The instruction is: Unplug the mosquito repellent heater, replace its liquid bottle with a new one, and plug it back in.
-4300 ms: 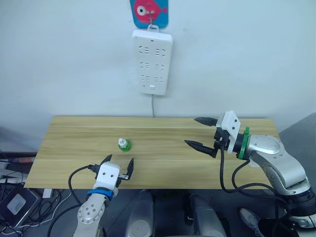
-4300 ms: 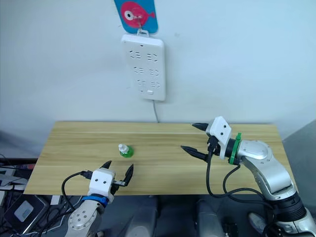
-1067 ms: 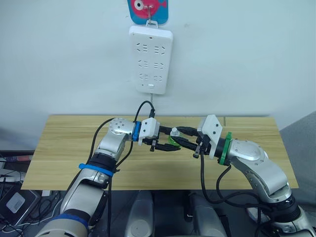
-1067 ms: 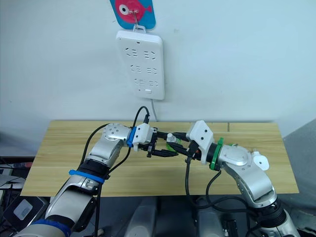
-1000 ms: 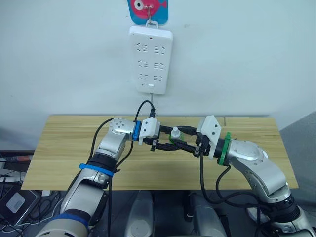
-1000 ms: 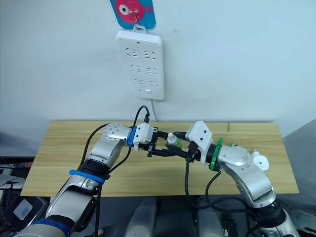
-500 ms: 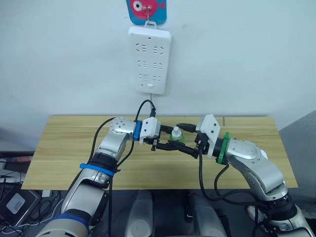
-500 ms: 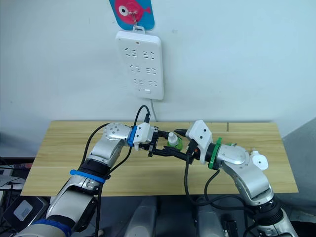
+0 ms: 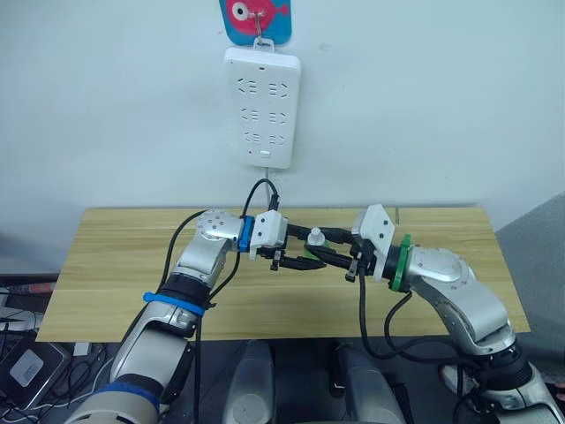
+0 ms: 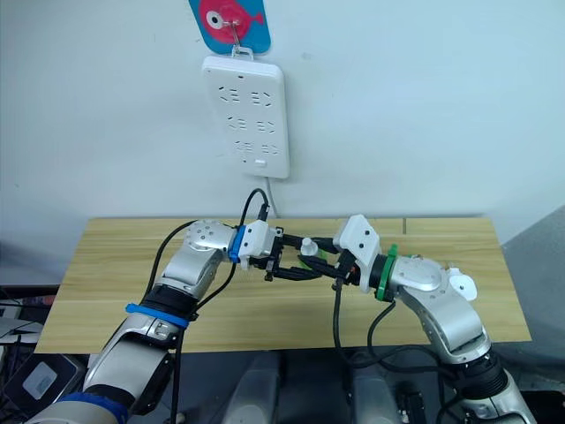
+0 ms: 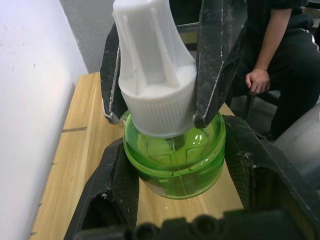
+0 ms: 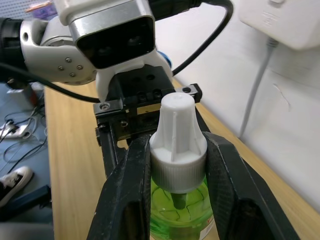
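Gripping the green liquid bottle from both sides, centre of the head view, above the wooden table. Left gripper had its fingers clamped on the bottle's green body. Right gripper was closed on the white ribbed cap, one black finger pressed to each side of it. Bottle stood upright in both wrist views, cap up, green liquid visible through the clear wall. The two grippers met nose to nose around it, mid-table, slightly right of centre.

White power strip hung on the wall at upper centre, below a red fish hook plate; its cord ran down behind the left arm. Could not make out the mosquito repellent heater anywhere.

Person's hand and dark clothing sat at the right edge of the left wrist view, beyond the table.
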`<state>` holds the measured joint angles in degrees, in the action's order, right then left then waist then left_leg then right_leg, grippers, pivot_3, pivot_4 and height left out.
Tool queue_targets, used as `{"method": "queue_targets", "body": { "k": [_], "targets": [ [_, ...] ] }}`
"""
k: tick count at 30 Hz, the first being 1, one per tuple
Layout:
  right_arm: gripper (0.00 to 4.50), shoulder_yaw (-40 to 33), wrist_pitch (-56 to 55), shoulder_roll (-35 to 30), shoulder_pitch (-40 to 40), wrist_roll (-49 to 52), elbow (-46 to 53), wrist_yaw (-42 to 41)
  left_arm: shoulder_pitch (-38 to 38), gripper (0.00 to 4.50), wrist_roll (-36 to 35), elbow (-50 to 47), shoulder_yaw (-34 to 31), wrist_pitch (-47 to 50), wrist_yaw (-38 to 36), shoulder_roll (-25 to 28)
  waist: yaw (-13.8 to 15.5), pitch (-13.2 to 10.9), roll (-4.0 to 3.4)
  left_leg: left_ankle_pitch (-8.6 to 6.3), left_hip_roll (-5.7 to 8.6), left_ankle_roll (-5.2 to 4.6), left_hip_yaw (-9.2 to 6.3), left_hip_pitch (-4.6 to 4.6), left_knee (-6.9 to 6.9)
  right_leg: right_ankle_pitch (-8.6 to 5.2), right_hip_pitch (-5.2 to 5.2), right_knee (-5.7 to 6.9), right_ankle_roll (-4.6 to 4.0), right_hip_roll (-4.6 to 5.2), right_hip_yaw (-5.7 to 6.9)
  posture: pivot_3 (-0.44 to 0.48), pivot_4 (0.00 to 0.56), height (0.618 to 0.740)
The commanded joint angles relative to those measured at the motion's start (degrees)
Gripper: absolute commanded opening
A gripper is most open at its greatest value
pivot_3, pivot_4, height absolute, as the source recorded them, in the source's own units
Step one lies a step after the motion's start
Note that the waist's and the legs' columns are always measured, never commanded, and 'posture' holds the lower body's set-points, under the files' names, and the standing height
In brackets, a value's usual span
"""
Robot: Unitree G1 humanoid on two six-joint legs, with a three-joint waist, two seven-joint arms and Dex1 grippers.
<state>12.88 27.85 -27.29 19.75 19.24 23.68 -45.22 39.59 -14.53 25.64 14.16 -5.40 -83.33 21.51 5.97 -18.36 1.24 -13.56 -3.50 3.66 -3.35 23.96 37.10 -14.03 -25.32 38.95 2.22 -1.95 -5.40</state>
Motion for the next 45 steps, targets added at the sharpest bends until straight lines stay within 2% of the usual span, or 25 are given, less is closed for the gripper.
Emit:
{"method": "queue_targets", "body": {
  "k": [1,5,10,15,20,24,27,35,40,45],
  "targets": [
    [1.12,2.96,-5.70,-1.47,3.62,2.68,-1.27,-11.19,-2.75,2.24,-1.96,-6.95,1.45,-1.65,-5.23,1.07,-0.10,0.00,0.00,0.00,0.00,0.00,0.02,-0.02,-0.01,0.00,0.01,0.00,0.00,0.00,-0.02,0.272,0.277,0.740],
    [1.12,5.54,-9.74,-2.71,9.21,5.48,-8.05,-26.33,-4.93,2.24,-4.25,-12.10,4.50,-1.66,-9.16,4.47,-0.13,0.00,0.00,0.00,-0.06,0.00,0.00,-0.07,-0.03,0.00,0.01,0.02,-0.01,-0.04,0.01,0.300,0.281,0.740],
    [1.12,6.87,-15.76,-1.27,15.02,4.02,-17.52,-35.33,-4.26,2.24,-6.51,-12.84,7.55,-2.33,-9.17,8.12,0.11,0.00,0.00,0.01,-0.06,-0.01,-0.04,-0.10,0.01,0.00,0.06,0.04,-0.02,-0.05,0.04,0.325,0.289,0.740],
    [2.77,5.54,-17.86,-1.71,16.97,3.07,-21.53,-37.24,-4.77,2.24,-6.64,-12.02,7.58,-2.87,-9.17,8.95,0.30,0.00,0.00,0.01,-0.06,-0.01,-0.04,-0.08,0.01,0.00,0.06,0.03,-0.02,-0.05,0.04,0.324,0.287,0.740],
    [4.47,1.46,-16.94,-8.25,11.46,3.04,-16.46,-36.13,-4.13,2.24,-4.99,-9.06,4.96,-3.45,-7.91,7.11,1.24,0.00,0.00,0.01,-0.04,-0.01,-0.05,-0.07,-0.02,0.00,0.04,0.02,-0.03,-0.03,0.08,0.311,0.283,0.740],
    [4.47,-3.48,-10.22,-13.23,0.50,3.23,-5.59,-27.28,-4.00,2.24,-3.32,-6.39,3.18,-3.50,-3.75,5.24,1.82,0.00,0.00,0.01,0.00,-0.02,-0.07,-0.04,-0.02,0.00,0.04,0.01,-0.03,0.00,0.07,0.301,0.279,0.740],
    [4.47,-5.08,-3.76,-9.59,-4.72,3.31,2.76,-15.32,-4.35,2.24,-2.45,-6.19,1.97,-2.36,-0.51,4.06,1.36,0.00,0.00,0.01,0.00,-0.02,-0.06,-0.06,-0.01,0.00,0.04,0.05,-0.03,0.00,0.02,0.289,0.280,0.740],
    [4.47,-0.85,4.39,1.09,-6.01,-1.94,10.02,4.33,-4.71,2.24,-1.50,-6.52,1.14,-1.32,1.45,3.59,0.20,0.03,-0.01,0.21,-0.04,0.31,-0.06,-0.10,-0.01,-0.11,0.04,0.06,0.18,-0.10,-0.07,0.280,0.266,0.740],
    [4.47,1.00,6.65,4.67,-6.38,-2.12,11.73,8.82,-4.47,2.24,-1.40,-6.67,1.26,-1.00,1.13,3.50,0.16,0.04,-0.01,0.21,-0.05,0.32,-0.06,-0.06,-0.03,-0.12,0.03,0.04,0.19,-0.10,-0.05,0.276,0.259,0.740],
    [2.86,0.99,7.14,5.26,-5.82,-1.25,11.72,9.69,-3.79,2.24,-1.32,-6.25,1.40,-0.80,0.98,3.04,0.12,0.05,-0.02,0.21,-0.05,0.32,-0.07,-0.06,-0.03,0.01,0.03,0.03,-0.04,-0.09,-0.03,0.272,0.255,0.740]
  ]
}}
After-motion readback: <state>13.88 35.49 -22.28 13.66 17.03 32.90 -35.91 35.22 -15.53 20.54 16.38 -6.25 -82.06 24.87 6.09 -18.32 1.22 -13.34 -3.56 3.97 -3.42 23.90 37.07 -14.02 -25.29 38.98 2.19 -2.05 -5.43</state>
